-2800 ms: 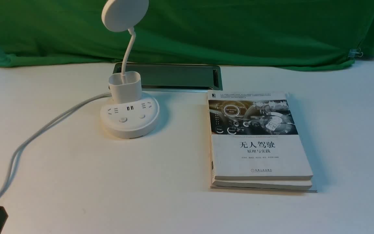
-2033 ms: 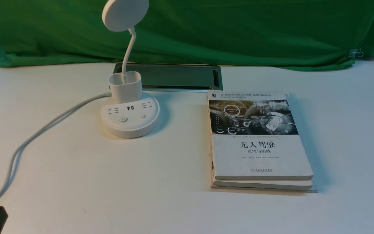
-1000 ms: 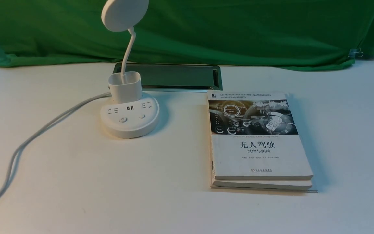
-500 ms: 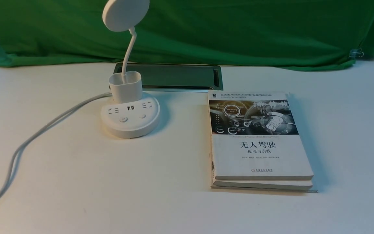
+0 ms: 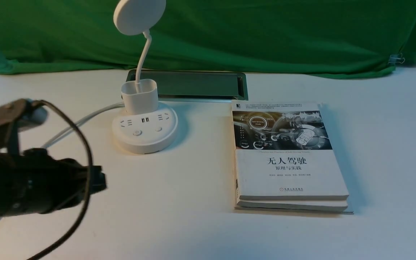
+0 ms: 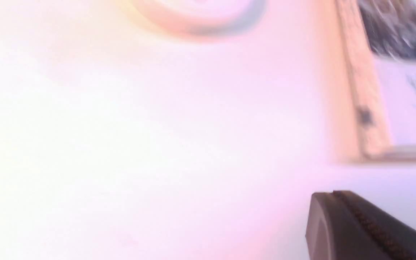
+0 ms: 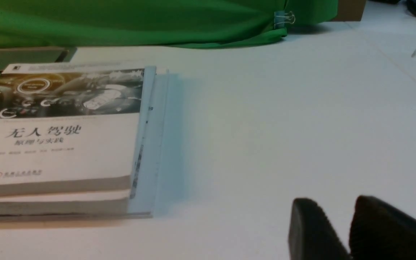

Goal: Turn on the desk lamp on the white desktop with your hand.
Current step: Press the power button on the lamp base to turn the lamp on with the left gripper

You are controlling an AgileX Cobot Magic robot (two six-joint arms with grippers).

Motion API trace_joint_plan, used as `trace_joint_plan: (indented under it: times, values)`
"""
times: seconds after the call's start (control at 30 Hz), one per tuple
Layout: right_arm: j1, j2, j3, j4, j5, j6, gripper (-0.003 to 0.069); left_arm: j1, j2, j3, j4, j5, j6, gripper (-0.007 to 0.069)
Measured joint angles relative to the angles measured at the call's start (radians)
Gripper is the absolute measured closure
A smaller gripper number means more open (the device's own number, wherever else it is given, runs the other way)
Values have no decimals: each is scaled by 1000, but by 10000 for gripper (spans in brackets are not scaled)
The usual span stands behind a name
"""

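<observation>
The white desk lamp [image 5: 144,131] stands on the white desktop [image 5: 179,202] at back left, its disc head [image 5: 139,14] unlit on a bent neck. Two round buttons [image 5: 137,133] sit on the front of its base. My left gripper [image 5: 99,182], the black hand with a looping cable, hovers blurred at the left, short of the lamp base and nearer than it. In the left wrist view the gripper [image 6: 332,195] has its jaws pressed together, and the lamp base [image 6: 197,14] is a blur ahead. My right gripper [image 7: 332,204] shows only in its wrist view, slightly open and empty, low over the desktop.
A stack of two books [image 5: 287,155] lies right of the lamp. A dark metal-rimmed panel [image 5: 193,85] is set in the desk behind it. The lamp's white cord [image 5: 67,130] runs off to the left. Green cloth [image 5: 265,32] covers the back.
My left arm has swung into the front view from the lower left, towards the lamp. The lamp, books and right gripper have not moved.
</observation>
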Motion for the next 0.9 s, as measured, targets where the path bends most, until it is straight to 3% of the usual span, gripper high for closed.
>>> trace_joint_plan:
  times: [0.07,0.13,0.23,0.27,0.3,0.37,0.5,0.7,0.9]
  values:
    - [0,0,0,0,0,0,421,-63,109,-53,-65,-1,79,623]
    - [0,0,0,0,0,0,421,-129,209,-128,12,-21,16,623]
    - [0,0,0,0,0,0,421,-218,373,-268,339,-37,-219,623]
    - [0,0,0,0,0,0,421,-222,382,-278,362,-39,-237,623]
    - [0,0,0,0,0,0,421,-245,450,-344,519,-40,-369,623]
    - [0,0,0,0,0,0,421,-258,549,-443,709,-40,-549,623]
    - [0,0,0,0,0,0,421,-259,683,-618,885,4,-680,624]
    - [0,0,0,0,1,0,421,-260,811,-801,1003,22,-735,624]
    - [0,0,0,0,1,0,421,-260,869,-841,1050,14,-768,624]
